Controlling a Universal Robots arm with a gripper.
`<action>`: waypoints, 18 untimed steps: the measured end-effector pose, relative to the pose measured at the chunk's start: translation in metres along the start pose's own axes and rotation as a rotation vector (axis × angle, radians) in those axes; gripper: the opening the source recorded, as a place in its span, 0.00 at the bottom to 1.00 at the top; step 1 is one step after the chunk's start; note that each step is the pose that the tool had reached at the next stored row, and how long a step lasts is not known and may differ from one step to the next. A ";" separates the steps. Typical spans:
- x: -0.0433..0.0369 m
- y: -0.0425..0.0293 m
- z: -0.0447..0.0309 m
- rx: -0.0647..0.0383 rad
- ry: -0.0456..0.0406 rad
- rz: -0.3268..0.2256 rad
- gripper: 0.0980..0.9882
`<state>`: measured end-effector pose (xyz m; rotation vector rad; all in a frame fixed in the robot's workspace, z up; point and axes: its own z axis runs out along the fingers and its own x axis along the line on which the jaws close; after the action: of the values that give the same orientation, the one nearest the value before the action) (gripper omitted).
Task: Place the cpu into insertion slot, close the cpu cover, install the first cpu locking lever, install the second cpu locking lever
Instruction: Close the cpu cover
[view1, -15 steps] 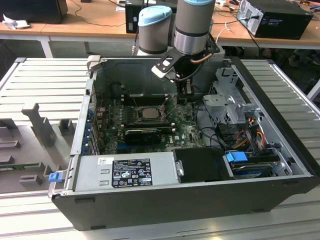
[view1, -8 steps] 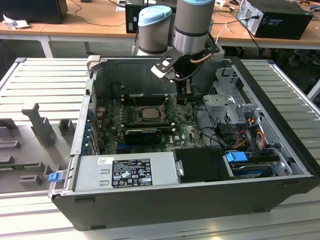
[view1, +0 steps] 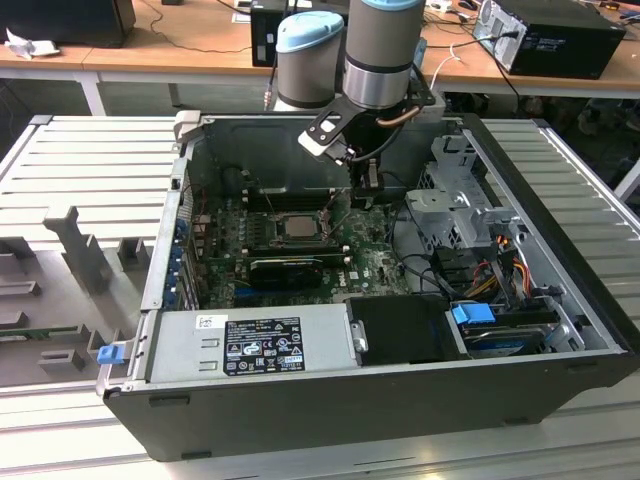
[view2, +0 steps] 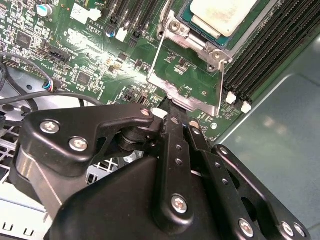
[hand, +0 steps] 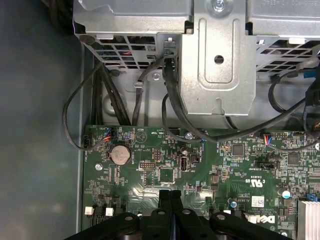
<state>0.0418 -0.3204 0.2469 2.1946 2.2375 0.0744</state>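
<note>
caught the gripper (view2: 171, 107) with fingers drawn together, tips touching the free edge of the cpu cover (view2: 187, 75), apparently to swing it down. showed the cover raised open beside its socket; found the cpu (view2: 226, 14) already seated there on the motherboard (hand: 165, 165).

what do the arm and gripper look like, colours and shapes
The arm is a thick silvery-grey cylinder with pale blue joint caps and a black wrist bracket. The gripper is matte black: flat linked bars pinned with silver screws, ending in two narrow fingers.
</note>
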 end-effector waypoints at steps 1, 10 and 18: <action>0.0000 -0.0007 0.0000 0.000 0.0000 0.000 0.01; 0.0001 -0.0060 -0.0002 0.000 0.0000 0.000 0.01; 0.0009 -0.0336 -0.0011 0.000 0.0003 0.000 0.01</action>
<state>0.0082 -0.3202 0.2468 2.1947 2.2378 0.0746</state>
